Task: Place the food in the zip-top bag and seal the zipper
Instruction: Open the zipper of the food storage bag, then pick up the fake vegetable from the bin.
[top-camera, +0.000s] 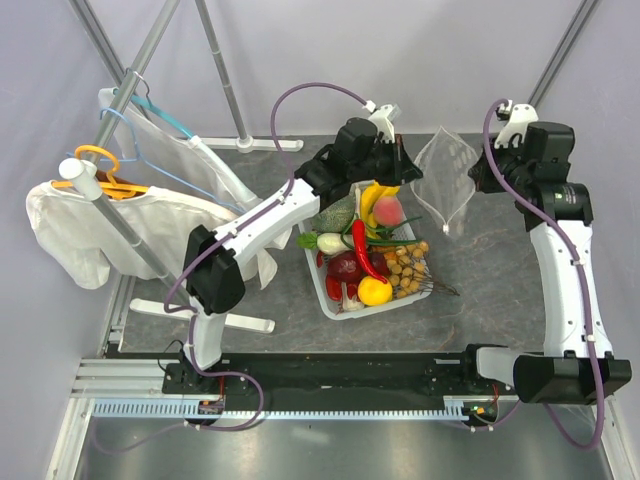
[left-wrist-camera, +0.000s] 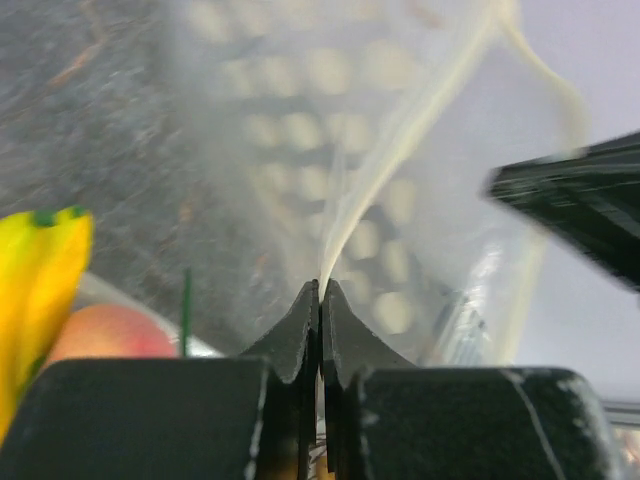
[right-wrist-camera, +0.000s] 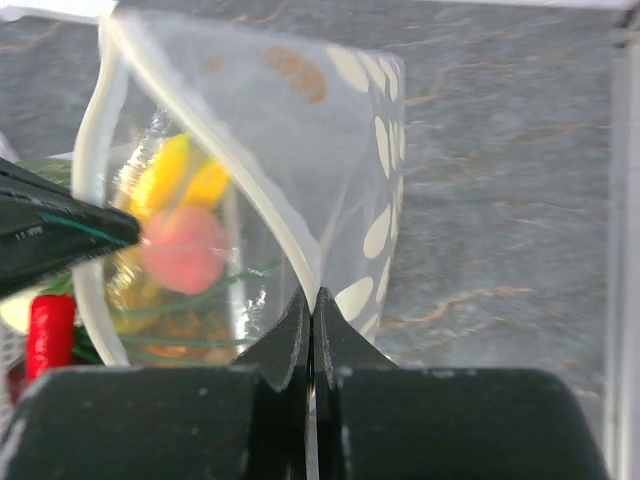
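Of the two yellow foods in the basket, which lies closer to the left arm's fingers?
The banana bunch, at the basket's far end beside the left gripper; the round yellow fruit sits at the near end.

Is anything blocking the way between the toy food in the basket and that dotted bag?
No object lies between the basket and the bag. But the left hand and right hand are both pinching the bag's mouth, so neither is free to carry the food.
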